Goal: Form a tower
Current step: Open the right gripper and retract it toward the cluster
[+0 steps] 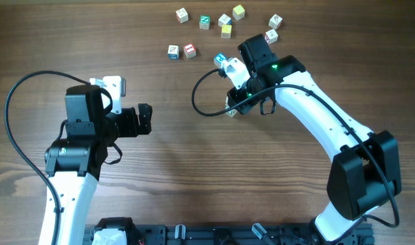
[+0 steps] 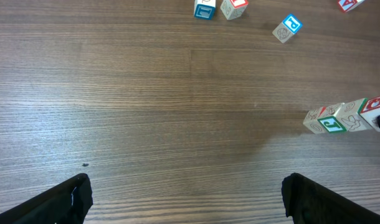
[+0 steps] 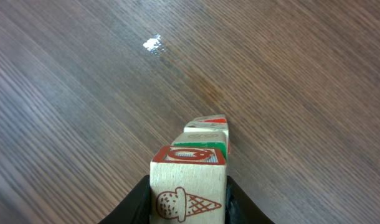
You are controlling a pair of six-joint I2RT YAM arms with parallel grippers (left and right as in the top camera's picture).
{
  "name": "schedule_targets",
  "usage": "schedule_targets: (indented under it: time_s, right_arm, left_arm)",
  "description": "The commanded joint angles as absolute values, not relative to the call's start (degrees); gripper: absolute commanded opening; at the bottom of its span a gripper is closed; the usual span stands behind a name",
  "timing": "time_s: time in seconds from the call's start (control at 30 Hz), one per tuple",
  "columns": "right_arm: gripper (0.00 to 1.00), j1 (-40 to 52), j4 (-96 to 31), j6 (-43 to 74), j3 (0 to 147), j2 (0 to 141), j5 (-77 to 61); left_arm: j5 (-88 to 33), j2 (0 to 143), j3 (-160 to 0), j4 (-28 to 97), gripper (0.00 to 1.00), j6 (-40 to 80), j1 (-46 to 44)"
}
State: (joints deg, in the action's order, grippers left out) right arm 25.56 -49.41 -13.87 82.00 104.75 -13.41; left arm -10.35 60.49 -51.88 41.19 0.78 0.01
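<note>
Progress: tower of small white wooden letter cubes (image 2: 339,118), at least three high, stands under right gripper (image 3: 189,208), jaws narrowed onto topmost red ice-cream cube (image 3: 189,186). Well left of tower, left gripper (image 2: 185,202) wide, empty. Beyond tower, loose letter cubes (image 1: 205,22) not yet stacked; judged under halfway.

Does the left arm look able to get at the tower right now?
Probably only low down: bare table lies between the open left gripper and the tower, but the right gripper is clamped on its top.
</note>
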Motion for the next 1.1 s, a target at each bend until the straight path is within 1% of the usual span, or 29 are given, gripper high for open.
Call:
schedule_targets:
  time_s: [0.0,0.17,0.27,0.33,0.57,0.6,0.67,0.7,0.73,0.87,0.93,1.07]
  right_arm:
    - [0.30,25.7,-49.1,-15.0,83.4,103.9,-11.1]
    - [0.31,25.7,-49.1,-14.9,83.4,103.9,-11.2]
    - [0.45,25.7,-49.1,-14.9,83.4,103.9,-11.6]
    - [0.49,25.7,-49.1,-14.9,83.4,103.9,-11.6]
    - [0.52,25.7,-48.7,-13.6,83.4,103.9,-11.7]
    - [0.60,25.7,-48.9,-13.2,83.6,103.8,-11.6]
    - [0.84,25.7,-49.2,-12.7,84.8,103.5,-11.6]
    - [0.94,25.7,-50.2,-11.7,86.8,103.1,-11.6]
    - [1.00,25.7,-51.0,-11.4,88.5,102.7,-11.6]
    - [1.00,25.7,-55.3,-11.4,97.3,101.5,-11.6]
    - [1.00,25.6,-55.4,-11.4,101.3,100.8,-11.6]
    - [1.00,25.6,-56.7,-11.4,103.5,100.6,-7.5]
  left_arm:
    - [-10.0,60.4,-51.6,41.2,1.00,0.5,0.0]
    - [-10.0,60.4,-51.6,41.2,1.00,0.5,0.0]
    - [-10.0,60.4,-51.6,41.2,1.00,0.5,0.0]
    - [-10.0,60.4,-51.6,41.2,1.00,0.5,0.0]
    - [-10.0,60.4,-51.6,41.2,1.00,0.5,0.0]
    - [-10.0,60.4,-51.6,41.2,1.00,0.5,0.0]
    - [-10.0,60.4,-51.6,41.2,1.00,0.5,0.0]
    - [-10.0,60.4,-51.6,41.2,1.00,0.5,0.0]
    - [-10.0,60.4,-51.6,41.2,1.00,0.5,0.0]
    - [-10.0,60.4,-51.6,41.2,1.00,0.5,0.0]
    - [-10.0,60.4,-51.6,41.2,1.00,0.5,0.0]
    - [-10.0,60.4,-51.6,41.2,1.00,0.5,0.0]
